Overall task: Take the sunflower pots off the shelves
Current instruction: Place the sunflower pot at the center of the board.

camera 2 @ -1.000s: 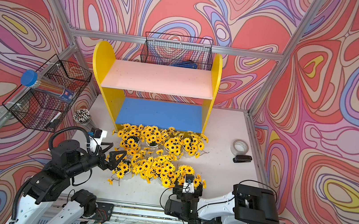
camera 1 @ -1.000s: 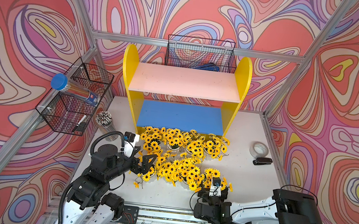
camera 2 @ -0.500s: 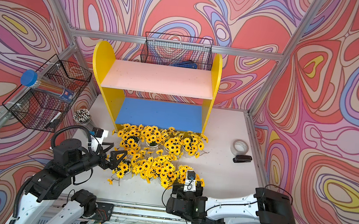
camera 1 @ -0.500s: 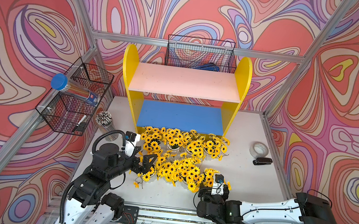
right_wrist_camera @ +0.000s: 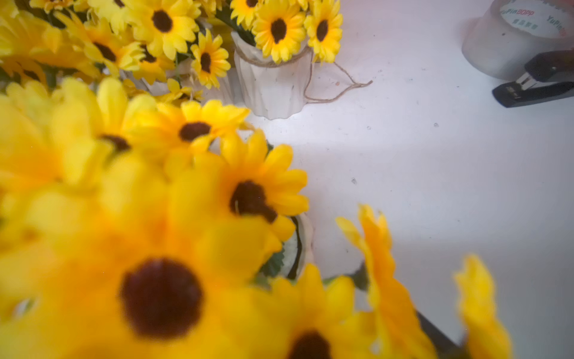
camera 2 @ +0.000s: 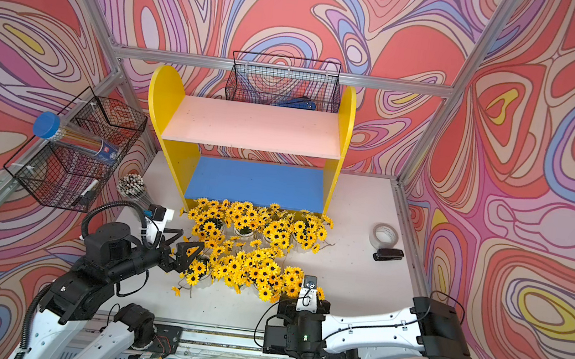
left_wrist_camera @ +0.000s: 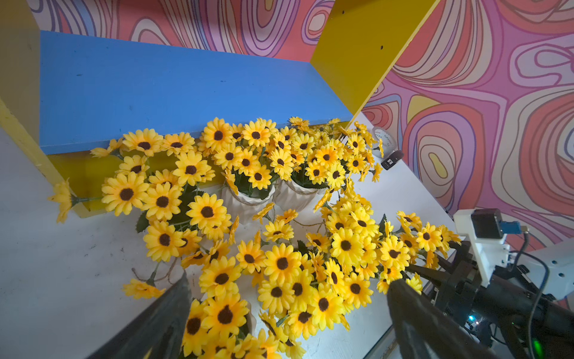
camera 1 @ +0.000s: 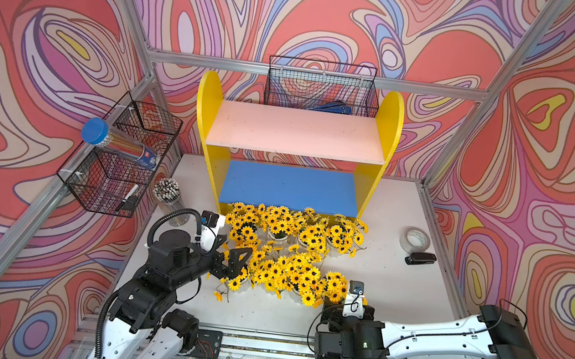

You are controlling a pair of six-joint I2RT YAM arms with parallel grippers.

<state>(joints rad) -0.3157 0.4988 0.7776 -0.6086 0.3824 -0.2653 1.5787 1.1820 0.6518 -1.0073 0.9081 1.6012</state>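
The shelves (camera 1: 297,131) (camera 2: 253,127) stand bare, both the pink board and the blue board (left_wrist_camera: 174,90). The sunflower pots (camera 1: 292,252) (camera 2: 251,250) crowd the table in two rows in front of them. My left gripper (camera 1: 236,252) (left_wrist_camera: 289,279) is open at the near row's left end, with blooms below its fingers (left_wrist_camera: 174,307) and nothing gripped. My right gripper (camera 1: 332,307) sits at that row's right end. In the left wrist view its dark fingers (left_wrist_camera: 435,273) are spread among the flowers. Blurred blooms fill the right wrist view, and a white pot tied with twine (right_wrist_camera: 273,84) stands beyond them.
A wire basket (camera 1: 120,160) with a blue-capped tube hangs on the left wall, and another basket (camera 1: 321,87) hangs behind the shelves. A cup of pencils (camera 1: 169,192) stands by the left arm. A tape roll (camera 1: 415,239) and a black stapler (camera 1: 420,258) lie at the right. A loose flower (camera 1: 217,295) lies near the front.
The right arm's elbow has swung out to the right and its wrist has shifted slightly right. The left arm has hardly moved.
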